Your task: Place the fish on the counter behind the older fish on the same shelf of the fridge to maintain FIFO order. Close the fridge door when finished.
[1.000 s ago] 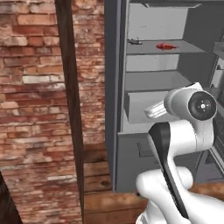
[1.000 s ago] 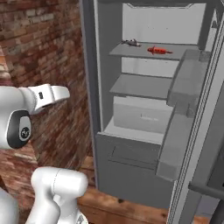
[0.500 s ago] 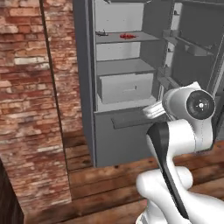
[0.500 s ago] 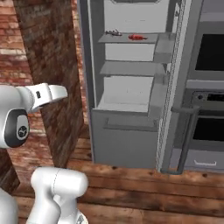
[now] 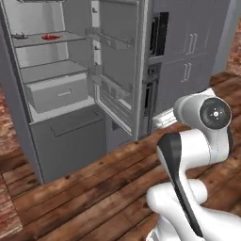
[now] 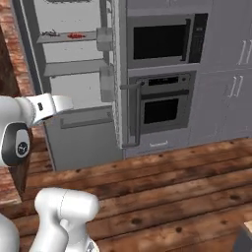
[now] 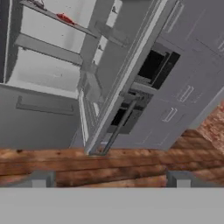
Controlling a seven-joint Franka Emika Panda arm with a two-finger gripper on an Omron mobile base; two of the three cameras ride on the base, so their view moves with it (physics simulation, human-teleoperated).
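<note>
Hand view, tool point(image 7: 111, 179) wide open (empty)

The fridge point(image 5: 61, 117) stands at the left with its door point(image 5: 120, 66) swung fully open. The older fish point(image 5: 49, 36), bright red, lies on the upper shelf point(image 5: 56, 40). A small dark item point(image 5: 19, 35) lies just left of it on the same shelf; its identity cannot be confirmed. A boxy grey drawer point(image 5: 56, 92) sits two levels down. The oven column point(image 5: 155, 70) stands beyond the door. The floor point(image 5: 94, 188) is wood plank.
</note>
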